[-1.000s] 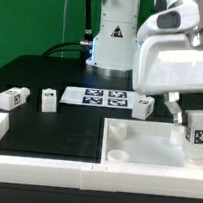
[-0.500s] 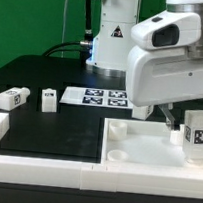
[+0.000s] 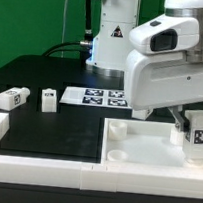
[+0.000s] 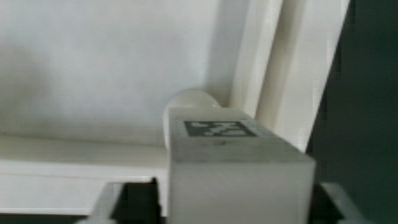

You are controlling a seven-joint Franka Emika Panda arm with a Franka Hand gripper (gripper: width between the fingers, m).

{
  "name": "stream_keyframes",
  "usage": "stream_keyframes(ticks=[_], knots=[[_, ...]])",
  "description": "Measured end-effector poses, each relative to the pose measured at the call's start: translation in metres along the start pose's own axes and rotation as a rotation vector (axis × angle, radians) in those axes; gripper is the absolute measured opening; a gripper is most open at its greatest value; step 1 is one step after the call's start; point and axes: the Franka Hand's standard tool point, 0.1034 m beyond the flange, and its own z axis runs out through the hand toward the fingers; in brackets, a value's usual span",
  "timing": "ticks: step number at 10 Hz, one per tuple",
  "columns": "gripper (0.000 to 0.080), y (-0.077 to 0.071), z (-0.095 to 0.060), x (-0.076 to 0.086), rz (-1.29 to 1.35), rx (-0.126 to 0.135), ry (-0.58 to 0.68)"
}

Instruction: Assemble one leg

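Note:
My gripper (image 3: 188, 120) is closing on a leg (image 3: 198, 134), a stubby white block with a square tag facing the camera. The leg stands upright at the near right corner of the large white tray-like piece (image 3: 145, 152) on the exterior view's right. In the wrist view the leg (image 4: 228, 150) fills the space between my jaws, tag up, with the tray's corner wall (image 4: 267, 60) just beyond it. Two more legs (image 3: 11, 98) (image 3: 49, 99) lie on the black table at the exterior view's left.
The marker board (image 3: 93, 96) lies flat behind the tray, partly hidden by my arm. A white L-shaped rail (image 3: 38, 170) runs along the table's front and left edge. The robot base (image 3: 113, 35) stands at the back.
My wrist and arm body have swung toward the exterior view's left. The leg has stayed in the same spot at the tray's corner.

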Motion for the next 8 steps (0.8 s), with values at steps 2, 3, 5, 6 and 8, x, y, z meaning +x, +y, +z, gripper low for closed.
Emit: stream_keyframes(ticks=[2, 3, 5, 6, 8], knots=[[0.0291, 0.0001, 0.0003, -0.0001, 0.009, 0.000, 0.000], [0.0291, 0.0001, 0.0003, -0.0002, 0.036, 0.001, 0.000], [0.0291, 0.0001, 0.0013, 0.0002, 0.136, 0.005, 0.003], [0.0291, -0.0006, 0.0016, 0.0013, 0.276, 0.005, 0.008], [0.0291, -0.0075, 0.0032, 0.0027, 0.576, 0.006, 0.012]])
